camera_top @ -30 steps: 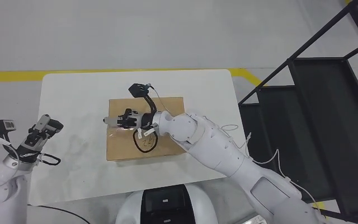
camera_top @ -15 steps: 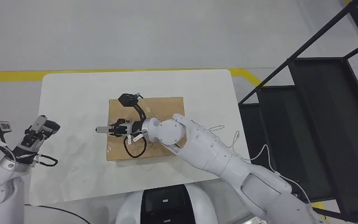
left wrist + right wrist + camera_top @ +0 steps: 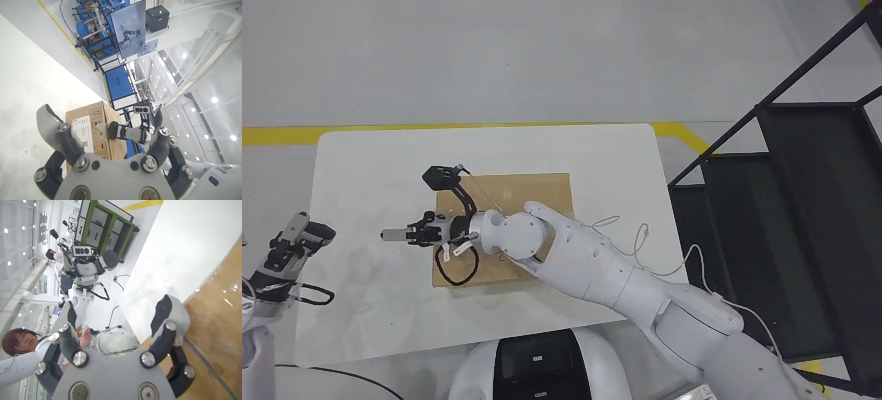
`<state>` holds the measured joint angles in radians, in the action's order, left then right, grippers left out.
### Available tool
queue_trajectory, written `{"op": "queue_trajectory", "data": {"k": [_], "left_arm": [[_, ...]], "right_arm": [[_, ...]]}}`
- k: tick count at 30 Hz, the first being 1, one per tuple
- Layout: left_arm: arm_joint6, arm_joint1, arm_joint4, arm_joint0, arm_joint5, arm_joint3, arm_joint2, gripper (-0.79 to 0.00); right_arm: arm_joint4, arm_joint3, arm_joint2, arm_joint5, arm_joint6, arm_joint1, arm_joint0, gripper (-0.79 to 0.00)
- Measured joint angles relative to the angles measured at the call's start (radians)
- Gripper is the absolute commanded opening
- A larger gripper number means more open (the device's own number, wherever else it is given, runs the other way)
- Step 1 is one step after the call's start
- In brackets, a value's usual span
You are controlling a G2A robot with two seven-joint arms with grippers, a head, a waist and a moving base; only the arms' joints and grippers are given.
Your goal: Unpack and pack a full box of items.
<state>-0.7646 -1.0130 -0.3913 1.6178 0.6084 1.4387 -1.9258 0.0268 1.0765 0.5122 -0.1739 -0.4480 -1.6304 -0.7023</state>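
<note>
The box is brown cardboard, matt and slightly fibrous. A strip of clear glossy tape glints on its top, and a white paper label sits on one side. The tabletop is white, smooth and matt, with faint grey scuffs. The right gripper has fingers of pale grey smooth plastic, black matt rubber-like pads and bright metal screws. The left gripper has the same finish.

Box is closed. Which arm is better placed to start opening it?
Right, probably. The open right gripper hovers at the edge of the box; the left gripper sits well apart, near the side of the table.
</note>
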Motion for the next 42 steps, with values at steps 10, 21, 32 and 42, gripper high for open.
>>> {"op": "queue_trajectory", "data": {"k": [10, 21, 32, 42], "left_arm": [[0.002, -0.001, -0.007, 0.01, 0.006, 0.01, 0.002, 0.0], [0.002, -0.002, 0.0, 0.018, 0.008, 0.029, 0.008, 0.0], [-0.053, -0.003, -0.003, -0.018, 0.036, 0.109, 0.068, 0.0], [-0.173, -0.007, -0.036, -0.126, 0.017, 0.107, 0.225, 0.0]], "right_arm": [[0.025, -0.119, -0.008, -0.022, 0.041, -0.045, 0.026, 0.0], [-0.142, 0.005, 0.123, -0.083, -0.083, -0.025, -0.037, 0.0], [0.01, 0.4, 0.426, 0.006, -0.182, 0.102, -0.281, 0.0], [0.09, 0.7, 0.831, 0.072, -0.237, 0.197, -0.592, 0.0]]}}
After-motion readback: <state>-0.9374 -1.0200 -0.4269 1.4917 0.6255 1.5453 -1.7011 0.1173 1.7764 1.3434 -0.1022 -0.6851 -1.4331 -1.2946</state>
